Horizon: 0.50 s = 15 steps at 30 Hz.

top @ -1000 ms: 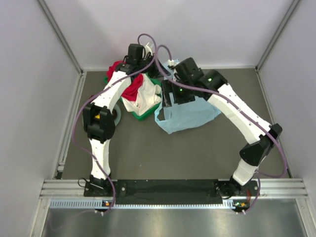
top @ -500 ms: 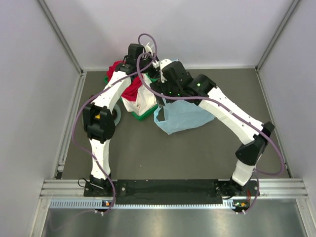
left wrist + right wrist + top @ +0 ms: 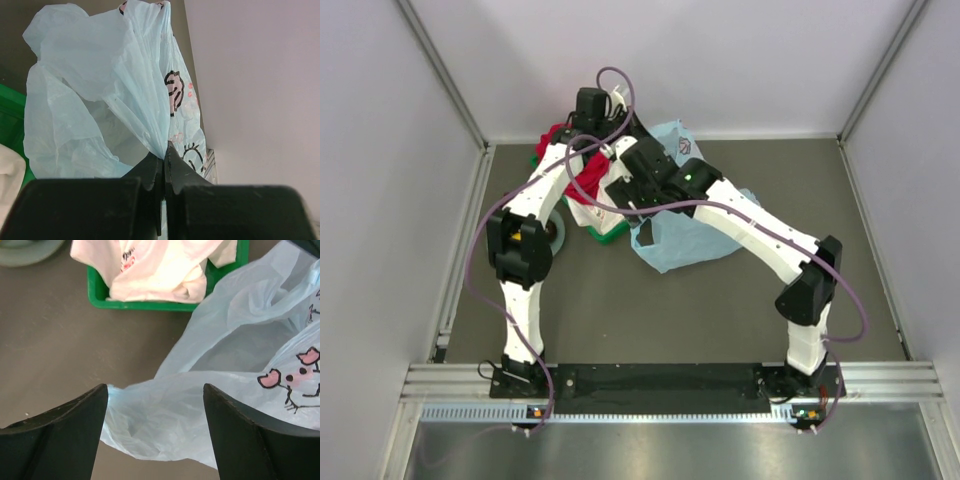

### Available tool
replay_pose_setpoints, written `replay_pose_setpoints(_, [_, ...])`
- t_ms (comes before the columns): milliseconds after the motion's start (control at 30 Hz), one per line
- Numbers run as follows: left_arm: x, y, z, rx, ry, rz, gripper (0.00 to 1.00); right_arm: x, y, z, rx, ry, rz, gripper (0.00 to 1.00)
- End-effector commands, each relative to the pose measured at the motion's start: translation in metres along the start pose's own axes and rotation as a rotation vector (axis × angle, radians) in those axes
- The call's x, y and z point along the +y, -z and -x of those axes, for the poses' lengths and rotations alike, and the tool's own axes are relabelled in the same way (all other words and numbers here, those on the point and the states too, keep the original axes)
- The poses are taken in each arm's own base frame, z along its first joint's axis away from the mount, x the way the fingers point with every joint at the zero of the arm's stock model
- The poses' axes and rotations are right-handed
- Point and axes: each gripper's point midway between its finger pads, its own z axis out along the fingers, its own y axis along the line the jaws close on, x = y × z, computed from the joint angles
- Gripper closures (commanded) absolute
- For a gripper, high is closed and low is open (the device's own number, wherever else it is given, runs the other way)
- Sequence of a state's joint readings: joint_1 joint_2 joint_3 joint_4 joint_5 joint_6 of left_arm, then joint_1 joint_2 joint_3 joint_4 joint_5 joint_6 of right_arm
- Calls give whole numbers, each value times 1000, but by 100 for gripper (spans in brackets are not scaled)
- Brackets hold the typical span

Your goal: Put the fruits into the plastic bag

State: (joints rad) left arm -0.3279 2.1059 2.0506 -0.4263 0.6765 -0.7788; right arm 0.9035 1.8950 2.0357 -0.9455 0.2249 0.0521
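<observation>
plastic bag [image 3: 685, 235]: thin, pale blue, printed with cartoon faces; crumpled on the desk [image 3: 720, 310] toward the far wall, just right of the green tray [image 3: 93, 287], mouth partly lifted.
left hand [image 3: 164, 162]: closed completely, pinching a gathered fold of the bag's far rim between the fingertips; raised, with film hanging down from the pinch, probably to hold one side of the mouth up.
right hand [image 3: 155, 392]: spread wide, gripping nothing; poised above the bag's near rim, with a bulge of film between the two fingers and reaching the left one; likely lining up to catch that side for pulling the mouth apart.
fruits: none clearly visible; nothing seen inside the bag; not yet loaded, by the look of it.
plate [image 3: 27, 250]: grey-green, only an edge showing beyond the tray's left corner; partly hidden by the left arm from above.
tray contents: red and white cloths [image 3: 150, 267], heaped over the rim; no part of the job.
step in hand: opening the bag, judged from both hands working at its rim.
risk: thin film slipping from the pinch, or the mouth collapsing shut.
</observation>
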Motion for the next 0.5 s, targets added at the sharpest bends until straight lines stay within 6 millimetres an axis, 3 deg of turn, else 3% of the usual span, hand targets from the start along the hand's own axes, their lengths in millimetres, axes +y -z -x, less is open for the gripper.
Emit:
replay_pose_setpoints(0, [-18, 10, 12, -36, -44, -50, 100, -4, 19, -8, 1, 67, -59, 24])
replay_pose_setpoints(200, [-18, 11, 14, -42, -46, -52, 100, -9, 13, -15, 17, 85, -102, 33])
replay_pose_setpoints(400, [-9, 16, 11, -39, -62, -15, 100, -15, 25, -6, -13, 52, -136, 59])
replay_pose_setpoints(467, [-4, 17, 11, -42, -69, 5, 100, -16, 29, -6, -20, 23, -135, 76])
